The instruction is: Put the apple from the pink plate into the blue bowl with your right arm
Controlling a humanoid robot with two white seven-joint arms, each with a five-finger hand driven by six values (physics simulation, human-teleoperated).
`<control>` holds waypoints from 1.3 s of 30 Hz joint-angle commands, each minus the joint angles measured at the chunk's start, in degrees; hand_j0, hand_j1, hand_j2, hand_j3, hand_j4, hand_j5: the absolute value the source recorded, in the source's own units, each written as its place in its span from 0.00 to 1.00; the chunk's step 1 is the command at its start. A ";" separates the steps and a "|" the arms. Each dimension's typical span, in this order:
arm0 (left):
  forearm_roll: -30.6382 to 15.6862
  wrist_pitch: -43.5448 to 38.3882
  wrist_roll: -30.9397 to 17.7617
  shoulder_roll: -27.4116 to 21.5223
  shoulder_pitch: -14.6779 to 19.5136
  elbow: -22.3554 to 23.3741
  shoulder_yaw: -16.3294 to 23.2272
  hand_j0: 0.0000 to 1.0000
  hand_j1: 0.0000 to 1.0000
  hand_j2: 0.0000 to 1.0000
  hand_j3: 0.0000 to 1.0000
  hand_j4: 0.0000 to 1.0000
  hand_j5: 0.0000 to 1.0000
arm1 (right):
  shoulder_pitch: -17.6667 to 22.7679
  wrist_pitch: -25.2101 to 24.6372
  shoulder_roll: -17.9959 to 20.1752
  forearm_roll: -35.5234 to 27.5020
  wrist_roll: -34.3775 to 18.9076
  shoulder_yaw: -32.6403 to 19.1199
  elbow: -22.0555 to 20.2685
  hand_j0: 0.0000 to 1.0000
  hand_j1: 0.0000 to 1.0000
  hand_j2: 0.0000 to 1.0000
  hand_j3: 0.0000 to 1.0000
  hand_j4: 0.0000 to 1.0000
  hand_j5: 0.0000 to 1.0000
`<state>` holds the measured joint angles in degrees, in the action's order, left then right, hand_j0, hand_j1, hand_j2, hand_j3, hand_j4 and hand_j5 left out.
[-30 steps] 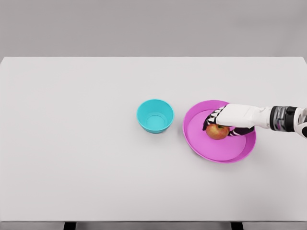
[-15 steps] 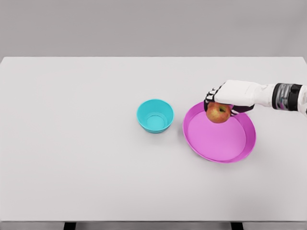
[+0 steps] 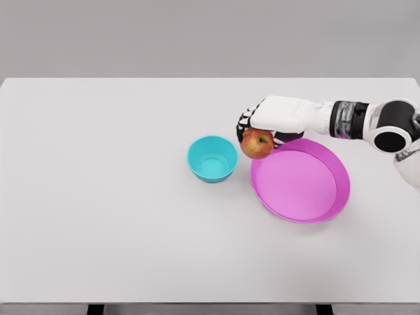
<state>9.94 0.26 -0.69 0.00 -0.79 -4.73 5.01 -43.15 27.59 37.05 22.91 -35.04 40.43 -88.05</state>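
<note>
Right hand (image 3: 262, 128) curled round apple (image 3: 256, 144), now lifted clear off pink plate (image 3: 331, 197), carried leftward. Apple hangs between plate and blue bowl (image 3: 212, 158), seemingly just short. Release comes next.

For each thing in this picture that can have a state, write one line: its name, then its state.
Apple: held in the air, between bowl and plate.
Right hand: shut on the apple.
Bowl: upright, empty.
Plate: empty, on the table.
Left hand: not in view.
</note>
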 commanded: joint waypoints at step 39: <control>-0.01 0.00 -0.01 0.00 0.00 -0.01 0.00 1.00 1.00 1.00 1.00 1.00 1.00 | 4.04 1.41 1.88 3.54 0.04 -24.17 -0.01 1.00 1.00 1.00 1.00 1.00 1.00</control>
<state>9.94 0.26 -0.68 0.00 -0.79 -4.74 5.01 -37.01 28.40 33.84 27.50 -35.04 24.94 -87.11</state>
